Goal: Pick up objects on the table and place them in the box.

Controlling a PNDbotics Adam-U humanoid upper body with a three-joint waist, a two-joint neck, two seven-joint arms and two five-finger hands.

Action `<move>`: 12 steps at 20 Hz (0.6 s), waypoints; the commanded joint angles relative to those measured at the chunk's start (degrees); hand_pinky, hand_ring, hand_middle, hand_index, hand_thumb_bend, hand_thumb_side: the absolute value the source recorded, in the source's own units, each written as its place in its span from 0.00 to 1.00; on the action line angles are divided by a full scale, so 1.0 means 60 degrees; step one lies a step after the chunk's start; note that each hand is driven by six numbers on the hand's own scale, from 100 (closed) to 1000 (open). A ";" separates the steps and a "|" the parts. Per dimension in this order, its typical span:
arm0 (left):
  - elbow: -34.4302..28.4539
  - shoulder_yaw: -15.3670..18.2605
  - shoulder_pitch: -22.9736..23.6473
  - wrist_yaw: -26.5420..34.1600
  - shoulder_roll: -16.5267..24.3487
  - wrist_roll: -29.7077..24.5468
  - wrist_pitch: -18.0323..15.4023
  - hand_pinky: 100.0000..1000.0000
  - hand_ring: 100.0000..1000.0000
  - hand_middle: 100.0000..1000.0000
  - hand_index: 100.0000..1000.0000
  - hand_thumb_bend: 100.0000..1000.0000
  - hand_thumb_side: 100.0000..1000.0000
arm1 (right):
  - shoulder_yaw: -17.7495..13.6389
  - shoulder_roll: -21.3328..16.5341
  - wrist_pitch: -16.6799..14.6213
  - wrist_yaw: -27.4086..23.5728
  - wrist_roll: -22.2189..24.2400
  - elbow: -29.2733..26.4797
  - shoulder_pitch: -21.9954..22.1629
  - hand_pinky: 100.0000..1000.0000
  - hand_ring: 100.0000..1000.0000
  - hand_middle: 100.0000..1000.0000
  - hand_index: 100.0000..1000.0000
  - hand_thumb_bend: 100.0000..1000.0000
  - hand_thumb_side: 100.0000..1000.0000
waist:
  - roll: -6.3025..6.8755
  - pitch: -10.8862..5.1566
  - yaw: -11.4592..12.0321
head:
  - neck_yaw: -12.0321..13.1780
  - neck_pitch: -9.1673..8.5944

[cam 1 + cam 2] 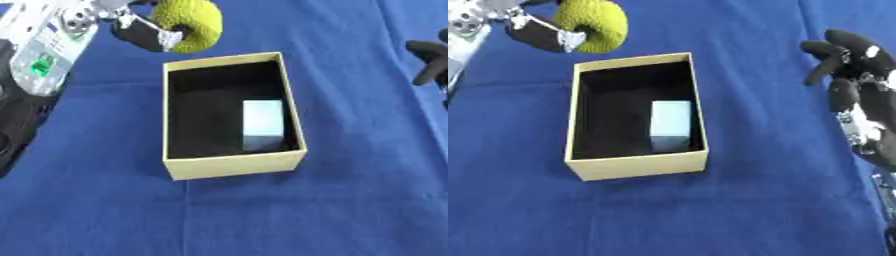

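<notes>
a rectangular cardboard box [234, 167] with pale yellow walls and a matte black lining sits open on a blue cloth-covered table [350, 210], its long sides running away from the camera. inside, toward the near right corner, lies a small pale blue block [263, 124] with flat faces and crisp edges, its surface smooth and slightly glossy.

above the far left corner of the box, the left hand [140, 31] holds a round, yellow-green knitted ring [194, 22], coarse in texture and thick like a stuffed doughnut. the black fingers curl through and around the ring's lower left side, pinching it; the ring hangs just beyond the box's far rim and to its left, not inside it. the left arm, silver and white with a small green patch on its casing, enters from the upper left corner.

the left eye view shows only a few dark fingertips of the right hand at the right edge. the right eye view shows far more of the right hand [859, 85]: it rests well to the right of the box, black fingers relaxed and spread, pointing up and toward the left, holding nothing.
</notes>
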 commanded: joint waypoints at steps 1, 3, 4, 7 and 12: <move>-0.0922 -0.0332 -0.0032 0.0506 0.0576 0.0015 0.0115 0.44 0.44 0.34 0.54 0.00 0.00 | -0.0095 -0.0217 0.0025 -0.0074 -0.0006 -0.0141 -0.0051 1.00 0.89 0.47 0.89 0.00 0.41 | -0.0010 -0.0300 0.0015 | -0.0034 -0.0007; -0.1393 -0.0536 0.0109 0.0796 0.0837 -0.0058 0.0327 0.42 0.44 0.34 0.54 0.00 0.00 | -0.0095 -0.0206 0.0051 -0.0072 0.0000 -0.0141 -0.0062 1.00 0.89 0.47 0.89 0.00 0.41 | 0.0007 -0.0287 0.0013 | -0.0044 -0.0036; -0.1624 -0.0608 0.0203 0.0938 0.0957 -0.0161 0.0455 0.42 0.43 0.34 0.54 0.00 0.00 | -0.0094 -0.0199 0.0063 -0.0060 0.0008 -0.0141 -0.0065 1.00 0.89 0.47 0.89 0.00 0.41 | 0.0010 -0.0279 0.0008 | -0.0048 -0.0048; -0.2352 -0.0634 0.0504 0.1224 0.1183 -0.0577 0.0892 0.42 0.44 0.34 0.54 0.00 0.02 | -0.0088 -0.0158 0.0097 -0.0023 0.0037 -0.0141 -0.0071 1.00 0.89 0.47 0.89 0.00 0.41 | 0.0005 -0.0250 -0.0009 | -0.0062 -0.0063; -0.2947 -0.0738 0.0710 0.1206 0.1047 -0.1198 0.1624 0.42 0.43 0.34 0.54 0.00 0.02 | -0.0072 -0.0078 0.0123 -0.0041 0.0050 -0.0141 -0.0101 1.00 0.89 0.47 0.89 0.00 0.41 | -0.0033 -0.0224 -0.0042 | -0.0024 -0.0067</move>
